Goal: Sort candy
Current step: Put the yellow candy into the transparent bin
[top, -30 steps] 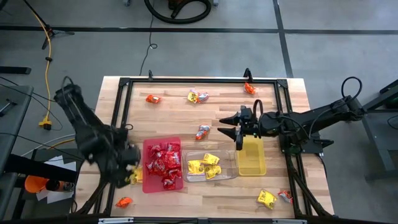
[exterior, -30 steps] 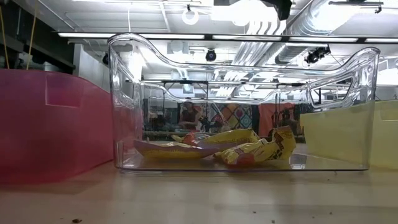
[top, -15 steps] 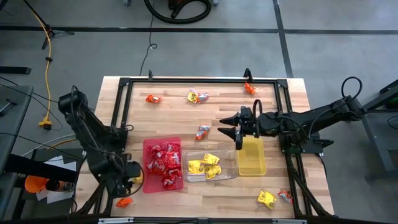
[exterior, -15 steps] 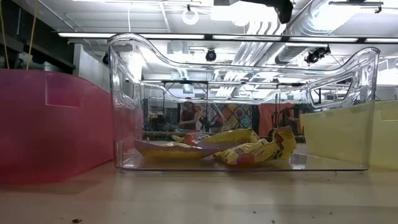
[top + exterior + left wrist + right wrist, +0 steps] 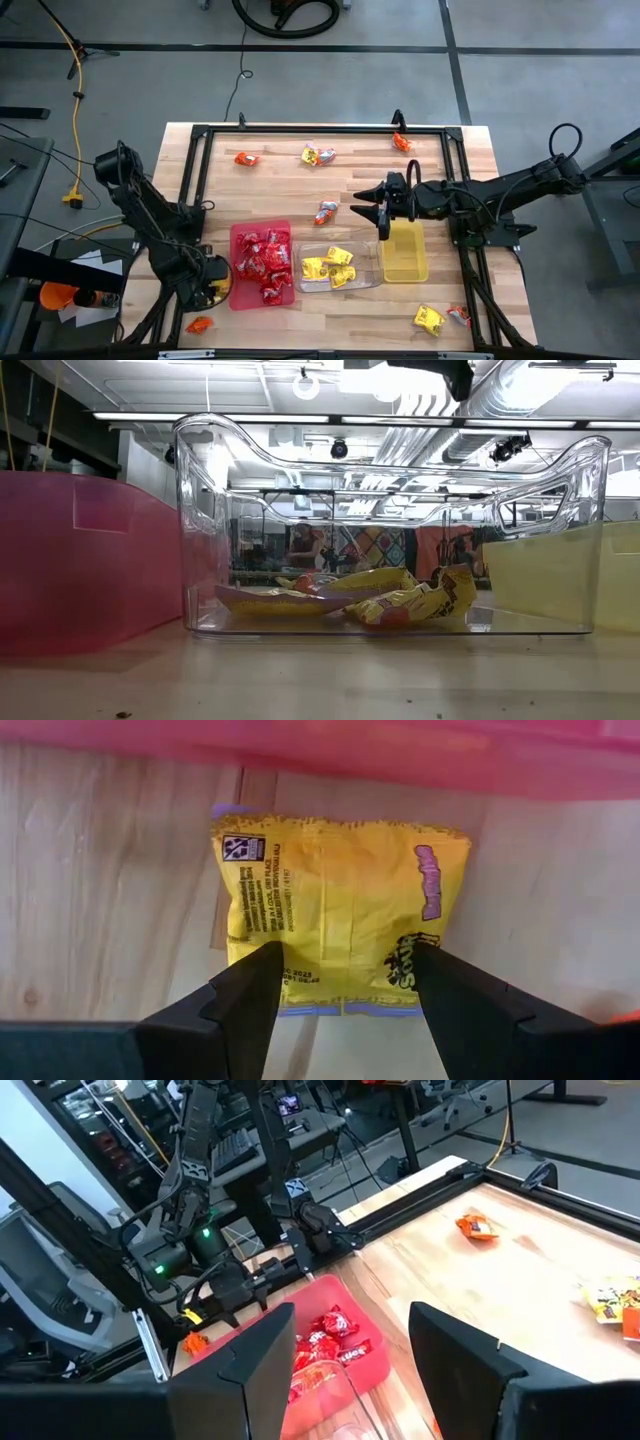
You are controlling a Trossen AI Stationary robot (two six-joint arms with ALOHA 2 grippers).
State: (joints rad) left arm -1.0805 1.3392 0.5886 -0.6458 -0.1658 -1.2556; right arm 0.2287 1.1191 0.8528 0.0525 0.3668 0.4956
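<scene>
Left gripper (image 5: pixel 342 982), fingers spread, straddles a yellow candy packet (image 5: pixel 340 915) on the worktop beside the red tray (image 5: pixel 262 295). Right gripper (image 5: pixel 382 210), open, hovers above the yellow tray (image 5: pixel 404 270).

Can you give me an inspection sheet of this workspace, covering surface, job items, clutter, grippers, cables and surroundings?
Surface: wooden table with a black frame.
Job's things: red candy in the red tray; yellow candy in the clear tray; the yellow tray looks empty. Loose candy lies scattered on the table, including a yellow packet beside the red tray.
Clutter: nothing seen.
Grippers: left gripper open, fingers straddling the yellow packet; right gripper open, above the yellow tray's far end.
Cables: yellow cord and black cable on the floor.
Surroundings: grey floor; workshop equipment beyond the table.
</scene>
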